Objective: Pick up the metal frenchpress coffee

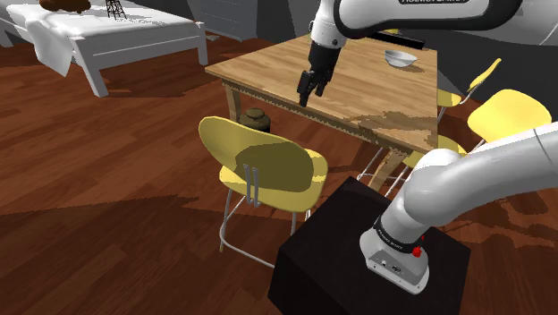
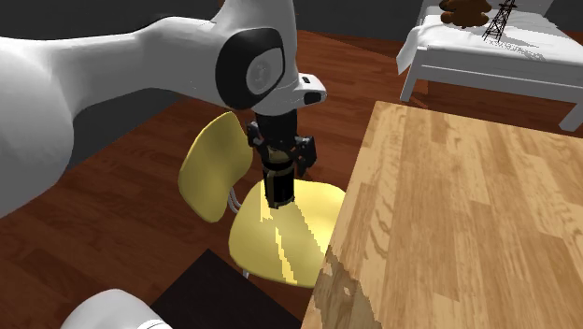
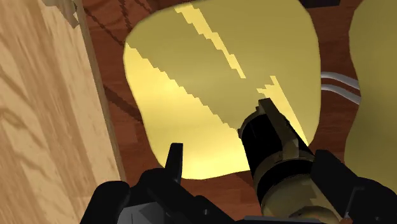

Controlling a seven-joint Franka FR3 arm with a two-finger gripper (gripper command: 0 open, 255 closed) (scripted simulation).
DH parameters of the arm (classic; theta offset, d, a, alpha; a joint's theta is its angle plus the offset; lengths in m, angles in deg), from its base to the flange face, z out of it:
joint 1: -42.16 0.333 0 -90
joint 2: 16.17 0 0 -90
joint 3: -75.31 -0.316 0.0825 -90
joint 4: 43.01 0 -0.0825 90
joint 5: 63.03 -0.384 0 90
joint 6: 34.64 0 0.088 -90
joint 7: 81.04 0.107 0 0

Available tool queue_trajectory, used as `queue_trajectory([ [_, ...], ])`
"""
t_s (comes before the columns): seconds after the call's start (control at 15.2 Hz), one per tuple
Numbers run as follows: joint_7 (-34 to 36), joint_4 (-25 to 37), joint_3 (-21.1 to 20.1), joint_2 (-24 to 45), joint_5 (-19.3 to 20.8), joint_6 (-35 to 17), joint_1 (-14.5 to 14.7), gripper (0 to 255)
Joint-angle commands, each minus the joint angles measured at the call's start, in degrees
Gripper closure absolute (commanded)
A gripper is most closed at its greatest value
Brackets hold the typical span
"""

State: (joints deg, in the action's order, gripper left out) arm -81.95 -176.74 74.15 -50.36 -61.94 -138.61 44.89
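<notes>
Claw: the claw (image 1: 309,88) points down, just off the table's edge. I judge it not yet clamped on the press, since the chair's seat bears the press up.
Fingers: in the wrist view one finger (image 3: 173,159) shows a wide gap to the press, which lies hard by the other side. There is no hold yet.
Press: a dark cylinder with brass-coloured bands (image 2: 278,190), its long axis in line with the claw. It stands on the yellow chair's seat beside the table's edge.
Handling: likely stiff and hard-walled, so it will not give under a squeeze. It is probably smooth too, and apt to slide or swing if held off-centre. It looks fairly weighty for its width, and a plunger top may sit loose.
Where to hold: squarely across the body, near the middle and by a band if one offers a ledge — not by the thin end that juts past the claw.
Risk: a slip here would drop it off the table's side.
Chair: a yellow chair (image 2: 280,243) is drawn up at the table's edge, its seat under the press and bearing it.
Table: wooden top (image 2: 467,206), bare at this edge.
Bowl: a pale bowl (image 1: 400,59) at the table's far end, well apart from the claw.
Bed: a white bed (image 1: 116,36) stands beyond the table.
</notes>
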Motion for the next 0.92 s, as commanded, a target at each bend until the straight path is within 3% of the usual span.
queue_trajectory([
  [0.0,-1.1,0.1,-0.7,3.1,-0.4,-2.3,1.2,0],
  [0.53,-5.7,1.3,-3.8,15.9,-1.7,-10.8,5.7,0],
  [0.86,-5.8,-0.8,-4.1,17.7,-1.7,-14.5,5.9,0],
])
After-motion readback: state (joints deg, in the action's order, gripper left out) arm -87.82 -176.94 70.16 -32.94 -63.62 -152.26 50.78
